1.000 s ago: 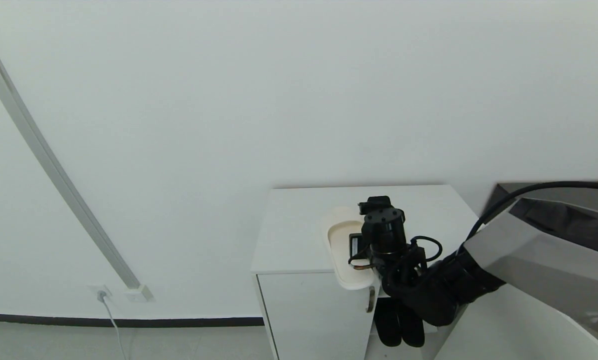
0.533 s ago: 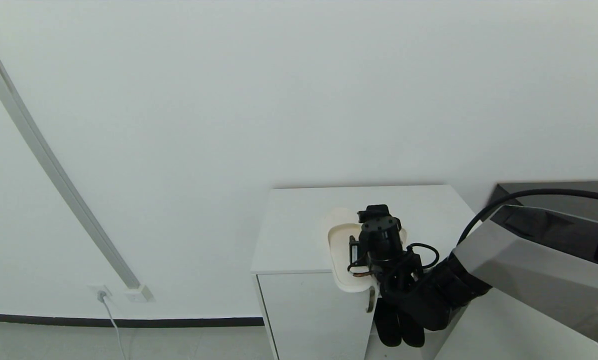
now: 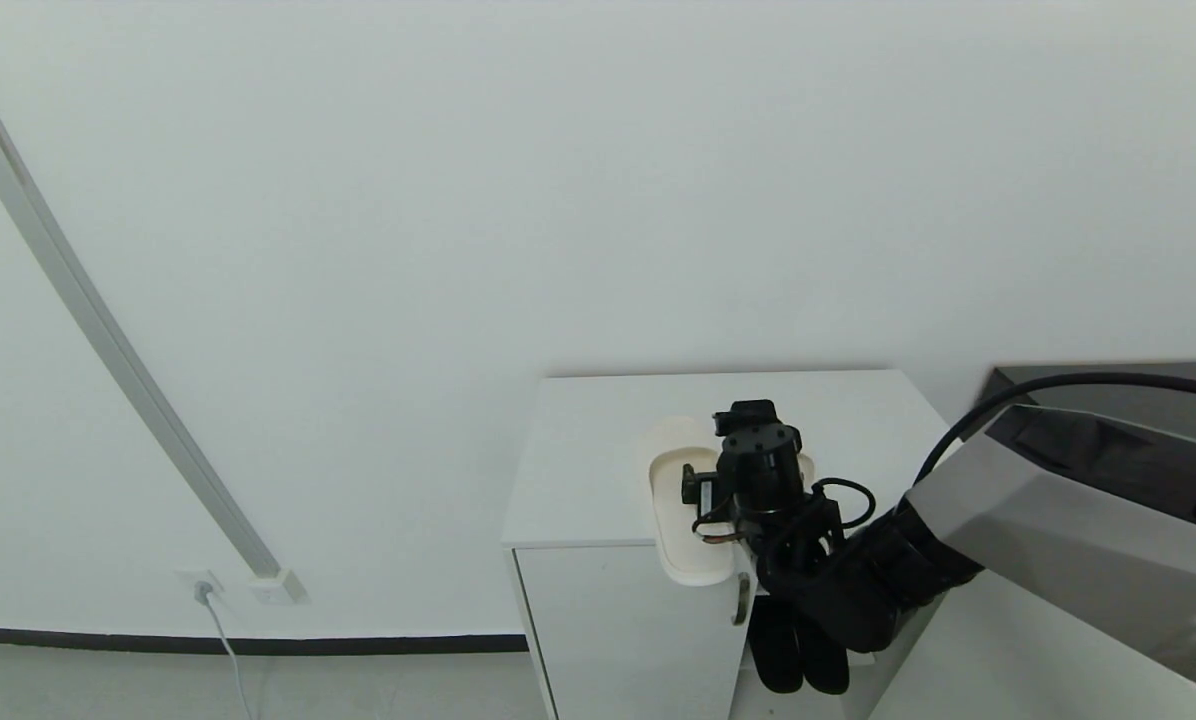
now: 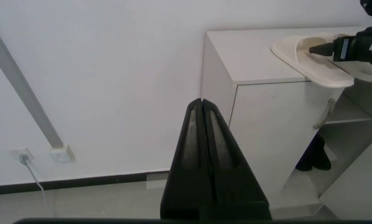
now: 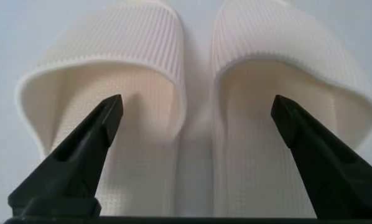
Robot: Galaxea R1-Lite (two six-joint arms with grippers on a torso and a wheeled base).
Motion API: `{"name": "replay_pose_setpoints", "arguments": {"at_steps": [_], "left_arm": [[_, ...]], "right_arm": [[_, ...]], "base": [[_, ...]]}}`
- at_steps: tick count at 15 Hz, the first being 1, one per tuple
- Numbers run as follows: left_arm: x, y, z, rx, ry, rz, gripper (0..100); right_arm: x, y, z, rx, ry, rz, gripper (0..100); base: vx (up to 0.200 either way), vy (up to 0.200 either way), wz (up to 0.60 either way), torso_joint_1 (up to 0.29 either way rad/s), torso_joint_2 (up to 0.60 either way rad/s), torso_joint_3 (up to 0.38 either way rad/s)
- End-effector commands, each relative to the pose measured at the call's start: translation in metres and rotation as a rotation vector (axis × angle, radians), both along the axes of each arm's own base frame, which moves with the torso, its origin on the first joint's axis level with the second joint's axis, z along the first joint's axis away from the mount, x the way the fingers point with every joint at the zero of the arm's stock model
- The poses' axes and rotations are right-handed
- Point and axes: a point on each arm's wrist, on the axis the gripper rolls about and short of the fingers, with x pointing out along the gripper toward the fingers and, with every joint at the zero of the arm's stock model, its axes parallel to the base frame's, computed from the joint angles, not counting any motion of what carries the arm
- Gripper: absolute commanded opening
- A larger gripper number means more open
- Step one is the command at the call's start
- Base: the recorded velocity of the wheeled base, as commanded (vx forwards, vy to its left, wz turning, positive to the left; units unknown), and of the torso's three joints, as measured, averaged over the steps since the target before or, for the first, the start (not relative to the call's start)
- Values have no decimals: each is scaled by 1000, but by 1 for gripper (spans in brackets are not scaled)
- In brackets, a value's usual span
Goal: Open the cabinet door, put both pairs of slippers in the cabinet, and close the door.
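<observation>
Cream slippers (image 3: 683, 550) lie side by side atop the white cabinet (image 3: 598, 470), lower centre-right of the head view, heels overhanging its front edge. The right tool (image 5: 196, 104) is spread wide — one finger at each slipper's opening, clamping nothing. The left tool (image 4: 203, 106) is pressed closed, empty. A black pair (image 3: 798, 655) sits inside the cabinet — bottom of frame.

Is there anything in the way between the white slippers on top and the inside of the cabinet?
Nothing visible does. The cabinet is open on its right side, with the black slippers low inside. The right gripper is open at the white slippers, a finger at each.
</observation>
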Motion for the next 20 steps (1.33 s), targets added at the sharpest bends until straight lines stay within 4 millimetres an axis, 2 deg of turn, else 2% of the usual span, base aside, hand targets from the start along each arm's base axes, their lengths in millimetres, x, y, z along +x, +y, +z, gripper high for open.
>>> {"name": "replay_pose_setpoints", "arguments": {"at_steps": [1, 6, 8, 9, 14, 16, 18, 20], "left_arm": [[0, 0, 0, 0, 1, 0, 0], [0, 0, 0, 0, 1, 0, 0], [0, 0, 0, -2, 2, 0, 0], [0, 0, 0, -2, 2, 0, 0], [0, 0, 0, -2, 3, 0, 0], [0, 0, 0, -2, 2, 0, 0], [0, 0, 0, -2, 2, 0, 0], [0, 0, 0, -2, 2, 0, 0]], "right_arm": [[8, 3, 0, 7, -15, -3, 100], [31, 2, -14, -17, -23, -24, 100], [34, 3, -16, -14, -26, -24, 100], [35, 3, -15, -12, -29, -24, 0], [33, 4, -10, -2, -43, -21, 0], [23, 4, 7, 11, -70, 15, 0], [-4, -3, 32, 25, -76, 136, 0], [-46, -14, 57, 38, -63, 265, 0]], "base": [[0, 0, 0, 0, 0, 0], [0, 0, 0, 0, 0, 0], [0, 0, 0, 0, 0, 0], [0, 0, 0, 0, 0, 0], [0, 0, 0, 0, 0, 0], [0, 0, 0, 0, 0, 0], [0, 0, 0, 0, 0, 0], [0, 0, 0, 0, 0, 0]]}}
